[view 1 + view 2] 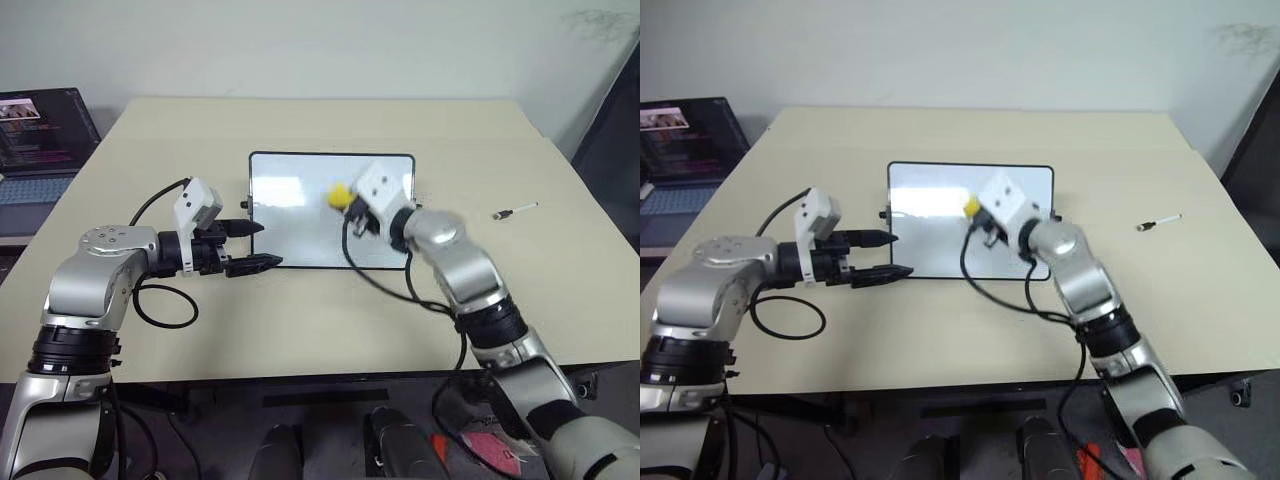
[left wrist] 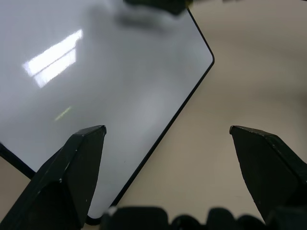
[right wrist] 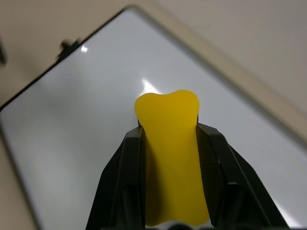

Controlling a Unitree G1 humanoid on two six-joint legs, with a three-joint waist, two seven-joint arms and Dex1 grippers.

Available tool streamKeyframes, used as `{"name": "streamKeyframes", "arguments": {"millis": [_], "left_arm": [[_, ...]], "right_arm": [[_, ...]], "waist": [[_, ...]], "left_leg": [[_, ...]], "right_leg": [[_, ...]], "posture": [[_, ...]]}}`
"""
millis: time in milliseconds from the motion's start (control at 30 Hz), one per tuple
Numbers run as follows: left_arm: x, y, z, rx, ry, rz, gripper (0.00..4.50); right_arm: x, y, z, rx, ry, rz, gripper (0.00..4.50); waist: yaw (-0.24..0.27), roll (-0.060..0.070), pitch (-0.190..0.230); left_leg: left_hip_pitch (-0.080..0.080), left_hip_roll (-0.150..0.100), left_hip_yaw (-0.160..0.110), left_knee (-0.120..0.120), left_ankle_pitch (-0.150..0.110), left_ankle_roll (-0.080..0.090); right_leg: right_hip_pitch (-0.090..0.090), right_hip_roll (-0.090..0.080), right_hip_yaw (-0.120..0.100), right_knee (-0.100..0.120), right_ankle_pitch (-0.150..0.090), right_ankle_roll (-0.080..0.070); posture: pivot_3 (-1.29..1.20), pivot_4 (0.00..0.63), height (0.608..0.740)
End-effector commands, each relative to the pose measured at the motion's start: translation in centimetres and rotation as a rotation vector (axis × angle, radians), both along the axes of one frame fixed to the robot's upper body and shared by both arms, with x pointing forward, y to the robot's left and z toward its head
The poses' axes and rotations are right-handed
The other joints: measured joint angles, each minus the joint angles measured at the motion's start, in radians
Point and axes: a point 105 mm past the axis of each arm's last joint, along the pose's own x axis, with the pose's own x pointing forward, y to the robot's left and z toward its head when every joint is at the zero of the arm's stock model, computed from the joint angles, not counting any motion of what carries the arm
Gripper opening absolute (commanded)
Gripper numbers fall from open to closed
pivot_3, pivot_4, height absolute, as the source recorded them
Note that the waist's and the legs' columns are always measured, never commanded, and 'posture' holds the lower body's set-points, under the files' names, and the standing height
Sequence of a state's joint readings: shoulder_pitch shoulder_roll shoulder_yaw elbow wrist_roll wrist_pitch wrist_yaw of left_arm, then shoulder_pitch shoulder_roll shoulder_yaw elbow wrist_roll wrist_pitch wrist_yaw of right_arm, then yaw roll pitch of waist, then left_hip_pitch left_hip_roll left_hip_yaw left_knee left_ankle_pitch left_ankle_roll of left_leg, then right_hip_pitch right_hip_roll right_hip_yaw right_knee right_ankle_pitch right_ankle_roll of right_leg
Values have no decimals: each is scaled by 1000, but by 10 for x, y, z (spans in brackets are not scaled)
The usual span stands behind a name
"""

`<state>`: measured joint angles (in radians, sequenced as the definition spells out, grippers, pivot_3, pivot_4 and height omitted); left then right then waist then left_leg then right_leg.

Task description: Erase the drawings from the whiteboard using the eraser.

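Beige worktop (image 1: 300, 320) with a seam running across it beyond the tools, dark front edge nearest the camera. Plain pale wall (image 1: 320, 45) behind the far edge, a faint smudge high up on the right tool's side. Laptop (image 1: 40, 140) with lit screen on a low surface off the worktop, on the left tool's side. Dark panel (image 1: 615, 140) at the opposite edge. Soft even light, bright glare patches.
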<state>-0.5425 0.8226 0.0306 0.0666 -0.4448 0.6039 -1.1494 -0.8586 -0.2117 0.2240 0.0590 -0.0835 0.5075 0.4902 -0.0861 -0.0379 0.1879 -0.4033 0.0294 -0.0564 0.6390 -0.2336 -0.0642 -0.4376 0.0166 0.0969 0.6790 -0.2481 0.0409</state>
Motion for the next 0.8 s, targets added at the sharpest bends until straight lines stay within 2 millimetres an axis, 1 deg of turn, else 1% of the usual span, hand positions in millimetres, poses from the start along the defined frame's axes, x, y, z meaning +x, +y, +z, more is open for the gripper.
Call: {"name": "streamKeyframes", "arguments": {"millis": [33,67,233,333,367,433,467,567,733,800], "left_arm": [[-3,-3,12,4,-47,-21,4500],[-2,-3,12,3,-47,-21,4500],[-2,-3,12,4,-45,-24,4500],[-2,-4,12,3,-45,-26,4500],[-2,-5,12,4,-45,-27,4500],[-2,-5,12,4,-45,-27,4500],[-2,-4,12,5,-45,-26,4500],[-3,-3,12,5,-45,-24,4500],[-3,-3,12,6,-45,-23,4500],[-3,-3,12,6,-45,-23,4500]], "right_arm": [[11,-5,5,31,-32,-35,1144],[14,-4,5,33,-36,-40,1144],[30,8,-2,28,-29,-69,1144],[33,19,-12,17,6,-47,1144],[31,24,-19,0,22,-29,1144],[25,31,-39,-51,69,21,1144],[22,33,-50,-84,88,39,1144],[17,32,-72,-153,117,67,1144],[6,31,-102,-225,203,106,1144],[0,32,-105,-218,209,130,1144]], "waist": [[1,0,0],[1,0,0],[-6,0,0],[-6,0,0],[-5,0,0],[-5,0,0],[-5,0,0],[-4,0,0],[-4,0,0],[-4,0,0]], "left_leg": [[0,0,0,-1,-1,-1],[0,0,0,-2,-1,-1],[-1,0,2,-7,-1,-2],[1,0,2,-8,-1,-1],[1,0,1,-8,-1,-1],[1,0,1,-8,-1,-1],[1,0,1,-8,-1,-1],[2,0,1,-8,-1,-1],[5,0,1,-6,0,0],[8,0,1,-5,1,0]], "right_leg": [[0,0,0,0,0,-2],[-1,-1,0,-1,0,-4],[-4,-1,1,-2,0,-5],[-3,0,1,0,0,-6],[-3,0,0,-1,-1,-5],[-3,0,0,0,-2,-2],[-3,0,1,0,-2,-2],[-1,0,0,0,-2,-2],[2,0,0,1,-3,-1],[5,0,0,1,-2,-2]], "posture": [[0,150,740],[0,150,740],[0,150,740],[0,150,740],[0,150,740],[0,150,740],[0,150,740],[0,150,740],[0,150,740],[0,150,740]]}}
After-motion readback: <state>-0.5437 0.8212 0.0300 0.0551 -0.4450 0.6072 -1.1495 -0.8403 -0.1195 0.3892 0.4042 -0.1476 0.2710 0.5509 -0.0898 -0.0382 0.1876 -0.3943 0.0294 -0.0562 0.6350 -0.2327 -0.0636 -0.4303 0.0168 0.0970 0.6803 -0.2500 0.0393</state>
